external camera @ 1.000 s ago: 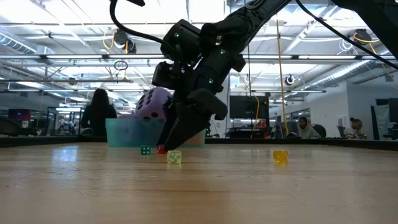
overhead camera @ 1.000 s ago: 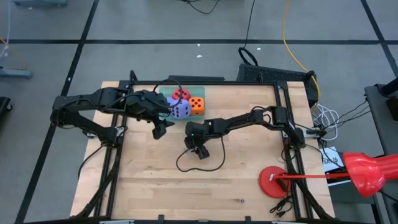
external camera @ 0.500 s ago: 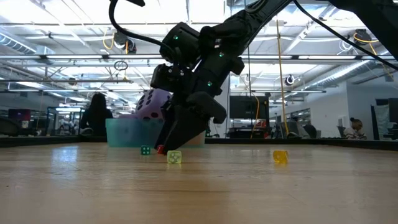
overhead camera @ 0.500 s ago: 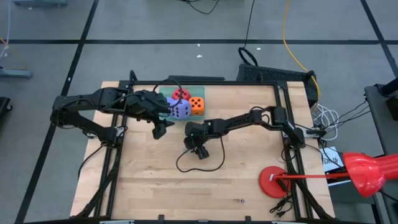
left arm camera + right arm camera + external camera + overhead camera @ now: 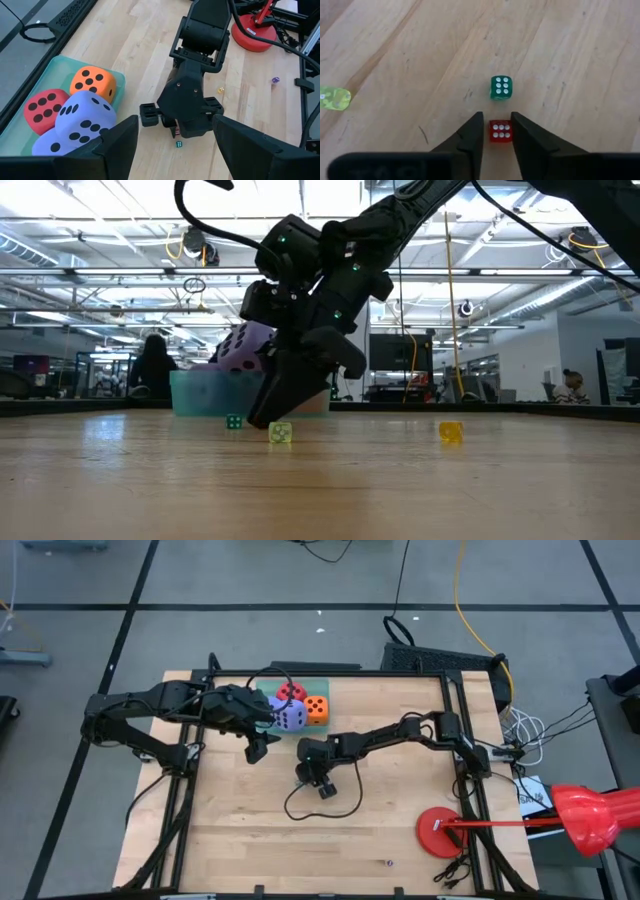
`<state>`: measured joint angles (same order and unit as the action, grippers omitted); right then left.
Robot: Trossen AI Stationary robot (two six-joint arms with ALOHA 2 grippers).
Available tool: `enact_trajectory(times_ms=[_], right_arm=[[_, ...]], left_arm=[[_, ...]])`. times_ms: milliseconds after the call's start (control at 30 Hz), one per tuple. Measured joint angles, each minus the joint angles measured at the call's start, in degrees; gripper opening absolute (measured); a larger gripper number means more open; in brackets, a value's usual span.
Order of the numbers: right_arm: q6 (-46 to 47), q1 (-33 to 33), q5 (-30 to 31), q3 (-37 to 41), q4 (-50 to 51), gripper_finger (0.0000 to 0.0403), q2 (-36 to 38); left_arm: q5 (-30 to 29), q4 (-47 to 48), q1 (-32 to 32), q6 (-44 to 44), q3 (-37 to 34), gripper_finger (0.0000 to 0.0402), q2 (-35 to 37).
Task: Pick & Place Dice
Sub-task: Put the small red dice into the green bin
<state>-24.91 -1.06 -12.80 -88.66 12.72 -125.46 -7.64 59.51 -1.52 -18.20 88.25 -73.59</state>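
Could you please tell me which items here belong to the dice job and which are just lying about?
Job: small red die, between the fingers of the right gripper; small green die; yellow-green die; big soft dice in the teal tray.
Lying about: red stand; person in the background.

Table (image 5: 395,60): pale matt wood planks. Small red die (image 5: 499,131): glossy translucent plastic. Big purple-blue die (image 5: 82,116): soft matt foam.

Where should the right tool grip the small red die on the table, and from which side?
Grip the small red die by its two opposite flat side faces, coming straight down from above. It sits flat, six up, already between the right tool's open fingers, with the green die apart beyond it.
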Motion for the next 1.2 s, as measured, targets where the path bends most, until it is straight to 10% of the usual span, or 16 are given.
enact_trajectory(times_ms=[1200], right_arm=[[7.2,-3.9,4.3,0.2,9.6,0.0049,14.2]], left_arm=[[0.0,-0.2,0.0,0.0,0.0,0.0267,0.0]])
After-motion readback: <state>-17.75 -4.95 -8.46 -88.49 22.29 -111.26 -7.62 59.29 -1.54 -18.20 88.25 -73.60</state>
